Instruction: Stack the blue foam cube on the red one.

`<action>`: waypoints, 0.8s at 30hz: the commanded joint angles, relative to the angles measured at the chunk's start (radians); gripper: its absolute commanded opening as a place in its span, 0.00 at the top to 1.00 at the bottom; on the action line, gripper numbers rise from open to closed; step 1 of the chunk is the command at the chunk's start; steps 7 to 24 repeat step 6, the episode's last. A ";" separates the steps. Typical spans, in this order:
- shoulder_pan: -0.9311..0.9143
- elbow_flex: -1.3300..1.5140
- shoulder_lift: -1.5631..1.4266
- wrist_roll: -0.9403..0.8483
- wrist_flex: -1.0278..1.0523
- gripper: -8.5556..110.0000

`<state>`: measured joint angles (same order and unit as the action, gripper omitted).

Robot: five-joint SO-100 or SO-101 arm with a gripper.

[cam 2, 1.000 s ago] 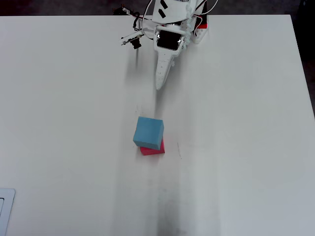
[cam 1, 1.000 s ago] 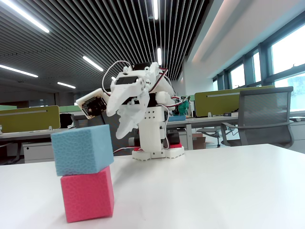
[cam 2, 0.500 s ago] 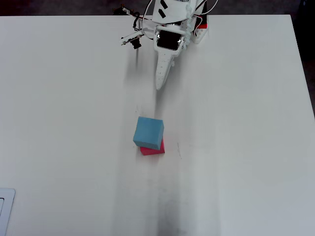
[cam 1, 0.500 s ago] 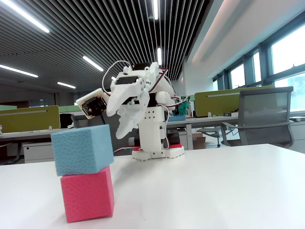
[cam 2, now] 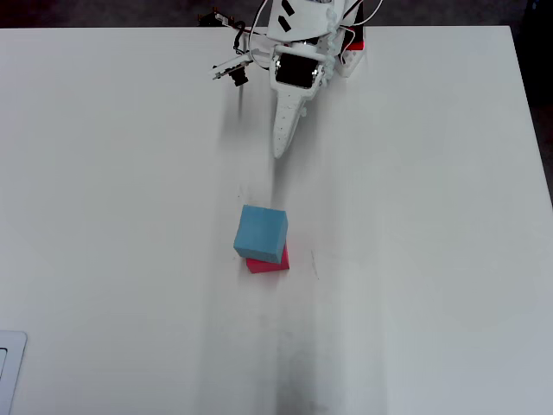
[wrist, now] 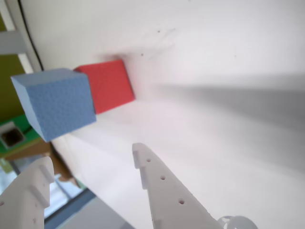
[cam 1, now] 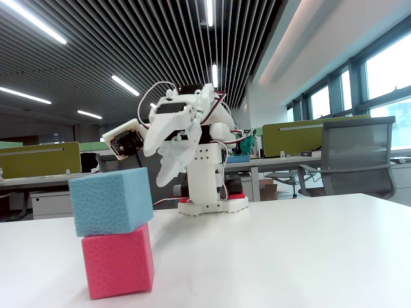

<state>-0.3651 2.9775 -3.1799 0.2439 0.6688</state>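
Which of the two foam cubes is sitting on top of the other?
The blue foam cube is on top; the red cube rests on the table beneath it. The blue one overhangs slightly.

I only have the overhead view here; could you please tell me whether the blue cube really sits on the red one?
Observer: Yes. In the fixed view the blue foam cube rests on the red one, offset, overhanging on the left.
Operator: Thank you. Is the gripper holding anything?
Observer: No. In the wrist view the gripper is open and empty, apart from both cubes.
Operator: Does the stack lean?
Observer: The blue cube looks slightly tilted in the fixed view.
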 commanded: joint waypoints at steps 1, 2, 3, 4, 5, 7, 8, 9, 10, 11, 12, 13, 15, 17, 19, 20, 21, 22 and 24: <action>0.005 -0.008 -0.006 0.003 -0.015 0.74; 0.005 -0.008 -0.006 0.003 -0.015 0.74; 0.005 -0.008 -0.006 0.003 -0.015 0.74; 0.005 -0.008 -0.006 0.003 -0.015 0.74; 0.005 -0.008 -0.006 0.003 -0.015 0.74; 0.005 -0.008 -0.006 0.003 -0.015 0.74; 0.005 -0.008 -0.006 0.003 -0.015 0.74; 0.005 -0.008 -0.006 0.003 -0.015 0.74; 0.005 -0.008 -0.006 0.003 -0.015 0.74; 0.005 -0.008 -0.006 0.003 -0.015 0.74; 0.005 -0.008 -0.006 0.003 -0.015 0.74; 0.005 -0.008 -0.006 0.003 -0.015 0.74; 0.005 -0.008 -0.006 0.003 -0.015 0.74; 0.005 -0.008 -0.006 0.003 -0.015 0.74; 0.005 -0.008 -0.006 0.003 -0.015 0.74; 0.005 -0.008 -0.006 0.003 -0.015 0.74; 0.005 -0.008 -0.006 0.003 -0.015 0.74; 0.005 -0.008 -0.006 0.003 -0.015 0.74; 0.005 -0.008 -0.006 0.003 -0.015 0.74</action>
